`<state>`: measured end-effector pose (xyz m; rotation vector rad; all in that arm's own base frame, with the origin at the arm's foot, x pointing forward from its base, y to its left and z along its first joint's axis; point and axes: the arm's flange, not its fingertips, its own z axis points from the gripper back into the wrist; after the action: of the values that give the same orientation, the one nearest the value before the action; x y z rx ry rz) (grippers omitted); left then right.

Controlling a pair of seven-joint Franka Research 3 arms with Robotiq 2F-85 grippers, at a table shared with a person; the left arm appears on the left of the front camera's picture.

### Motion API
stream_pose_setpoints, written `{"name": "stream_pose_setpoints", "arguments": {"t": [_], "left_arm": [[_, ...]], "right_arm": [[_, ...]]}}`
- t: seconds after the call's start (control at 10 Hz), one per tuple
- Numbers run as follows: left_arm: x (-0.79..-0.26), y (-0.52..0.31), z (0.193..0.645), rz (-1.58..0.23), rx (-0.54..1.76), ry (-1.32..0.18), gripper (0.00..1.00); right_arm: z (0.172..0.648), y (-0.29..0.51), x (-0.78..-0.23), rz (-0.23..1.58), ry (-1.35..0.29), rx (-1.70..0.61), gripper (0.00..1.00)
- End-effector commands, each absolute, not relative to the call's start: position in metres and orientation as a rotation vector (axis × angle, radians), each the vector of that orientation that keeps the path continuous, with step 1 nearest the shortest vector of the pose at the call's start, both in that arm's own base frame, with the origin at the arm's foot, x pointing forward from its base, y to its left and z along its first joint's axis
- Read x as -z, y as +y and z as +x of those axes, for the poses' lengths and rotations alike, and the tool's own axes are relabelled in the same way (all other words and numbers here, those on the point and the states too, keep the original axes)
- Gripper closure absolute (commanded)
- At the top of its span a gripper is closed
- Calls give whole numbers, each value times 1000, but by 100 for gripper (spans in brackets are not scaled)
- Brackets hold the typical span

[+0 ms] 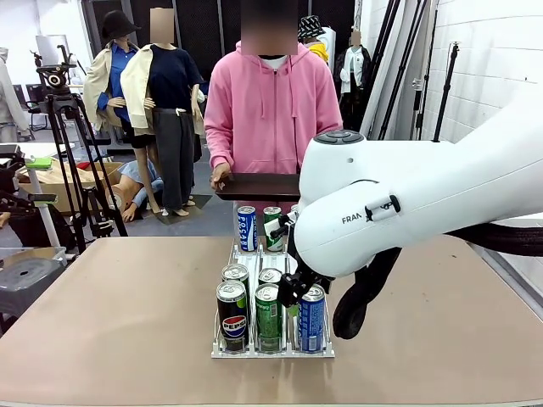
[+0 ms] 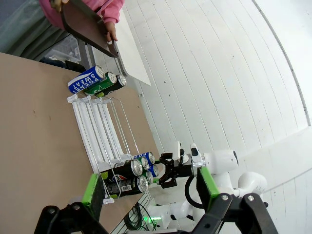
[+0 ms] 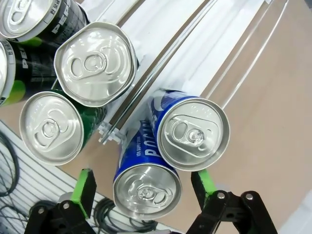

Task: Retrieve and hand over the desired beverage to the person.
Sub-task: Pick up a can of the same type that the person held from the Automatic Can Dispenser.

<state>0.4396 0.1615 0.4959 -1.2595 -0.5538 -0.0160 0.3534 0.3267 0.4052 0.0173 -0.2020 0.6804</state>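
The left gripper hangs high up at the left side of the table; its jaws stand wide apart with nothing between them. The right gripper is down at the near end of the white wire rack; it is spread about as wide as it goes, and its green pads stand on either side of the front Pocari Sweat can, one to each flank of the lid; the pads look apart from the can's wall, so it has hold of nothing. That blue can stands upright in the rack's right-hand lane, in the near row; just behind it in the same lane stands a second Pocari Sweat can, touching or almost touching it. In the middle lane of the near row is a green can, and behind it a can with a plain silver lid whose label I cannot read; in the left lane a black Pepsi can stands in front of another Pepsi can. The middle stretch of the lanes is bare; at the far end stand a far Pocari Sweat can, a far green can, and beside them a third can, too small to name. Beyond the table's far edge stands the person in a pink hooded sweatshirt, holding a dark tray level at waist height, one hand at its edge.
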Motion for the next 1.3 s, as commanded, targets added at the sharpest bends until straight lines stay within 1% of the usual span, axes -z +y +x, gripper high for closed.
{"name": "stream_pose_setpoints", "arguments": {"t": [0.0, 0.1, 0.3, 0.4, 0.5, 0.7, 0.8, 0.9, 1.2], "left_arm": [[-496, 162, 437, -1267, 20, -553, 0], [-496, 162, 437, -1267, 20, -553, 0], [-496, 162, 437, -1267, 20, -553, 0], [-496, 162, 437, -1267, 20, -553, 0], [-496, 162, 437, -1267, 20, -553, 0], [-496, 162, 437, -1267, 20, -553, 0], [-496, 162, 437, -1267, 20, -553, 0], [-496, 162, 437, -1267, 20, -553, 0], [-496, 162, 437, -1267, 20, -553, 0]], "right_arm": [[355, 337, -406, -18, -195, -652, 6], [354, 338, -407, -13, -191, -652, 11], [355, 337, -406, -17, -175, -649, 29], [356, 338, -406, -23, -173, -652, 41], [357, 337, -406, -20, -165, -650, 56], [358, 334, -407, -17, -161, -648, 90], [361, 331, -408, -7, -161, -635, 100], [355, 329, -407, 5, -172, -670, 100], [355, 329, -407, 5, -172, -670, 100]]}}
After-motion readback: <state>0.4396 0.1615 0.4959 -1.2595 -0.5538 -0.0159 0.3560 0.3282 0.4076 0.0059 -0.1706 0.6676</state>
